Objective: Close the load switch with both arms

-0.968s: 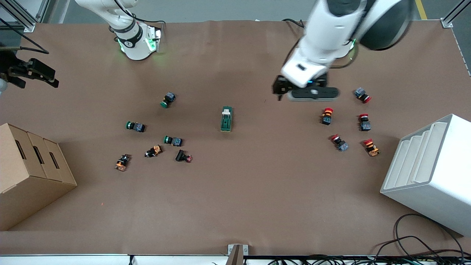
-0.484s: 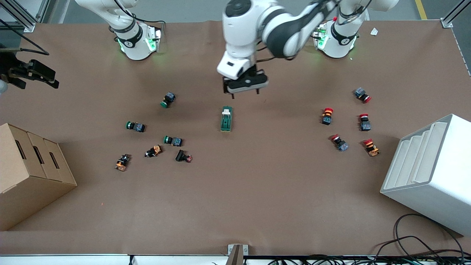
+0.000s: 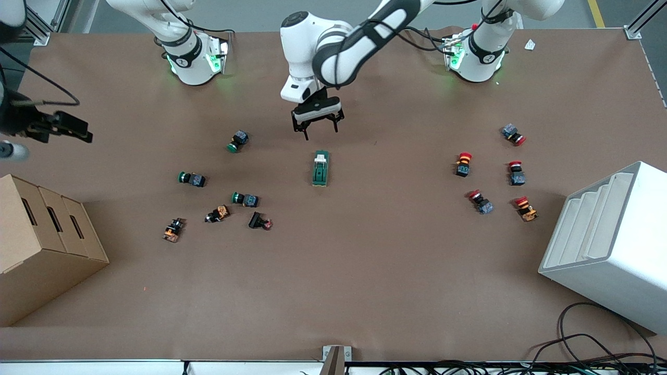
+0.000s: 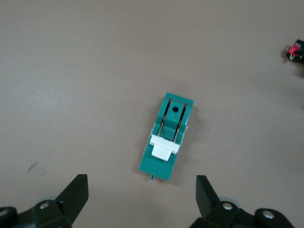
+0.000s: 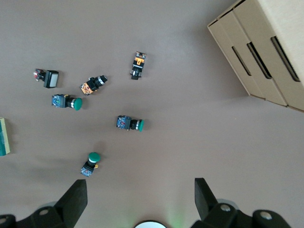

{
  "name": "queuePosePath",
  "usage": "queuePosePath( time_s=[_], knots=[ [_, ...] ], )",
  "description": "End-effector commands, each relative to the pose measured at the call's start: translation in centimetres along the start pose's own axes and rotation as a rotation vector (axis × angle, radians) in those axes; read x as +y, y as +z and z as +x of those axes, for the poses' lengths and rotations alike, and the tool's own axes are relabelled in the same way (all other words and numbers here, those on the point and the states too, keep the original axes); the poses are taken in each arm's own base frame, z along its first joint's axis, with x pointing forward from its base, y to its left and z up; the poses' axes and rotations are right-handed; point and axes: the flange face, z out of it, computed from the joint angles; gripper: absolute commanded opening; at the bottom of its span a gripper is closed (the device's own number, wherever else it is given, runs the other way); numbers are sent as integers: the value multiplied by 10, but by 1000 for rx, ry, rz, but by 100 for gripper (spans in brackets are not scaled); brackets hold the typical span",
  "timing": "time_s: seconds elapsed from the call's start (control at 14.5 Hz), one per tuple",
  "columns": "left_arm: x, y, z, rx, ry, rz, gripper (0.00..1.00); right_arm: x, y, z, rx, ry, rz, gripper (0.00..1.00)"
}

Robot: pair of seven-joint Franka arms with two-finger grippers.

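Observation:
The load switch is a dark-green block lying mid-table, with its cream-white lever tab at the end toward the robots' bases. My left gripper is open and empty, hanging over bare table just off that lever end. In the left wrist view the switch lies between and ahead of my open left gripper, not touching it. My right gripper is open and empty, high over the right arm's end of the table. The right wrist view shows my open right gripper and the switch's edge.
Green, orange and black push buttons lie scattered toward the right arm's end, the closest green one beside the left gripper. Red-capped buttons lie toward the left arm's end. A cardboard box and a white rack stand at the table's ends.
My left arm has swung from over the red buttons to the middle of the table and come down close to the switch's lever end. My right gripper has shifted slightly.

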Motion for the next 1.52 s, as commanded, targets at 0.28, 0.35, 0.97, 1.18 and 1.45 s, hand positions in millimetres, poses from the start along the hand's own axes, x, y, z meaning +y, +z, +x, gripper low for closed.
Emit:
queuePosePath(
  time_s=[0.28,0.35,0.97,1.18,1.45],
  knots=[
    [-26,55,-77,277,122,-119,99,-33,55,20,-60,190,61,100],
    [-27,65,-86,310,137,-145,99,-43,69,23,-81,236,76,100],
    [-34,111,-118,537,151,-228,99,-210,158,29,-100,502,69,100],
    [-38,122,-128,581,143,-242,99,-264,185,28,-93,575,92,100],
    [-38,129,-130,607,152,-246,99,-312,231,18,-74,613,137,100]
  ],
)
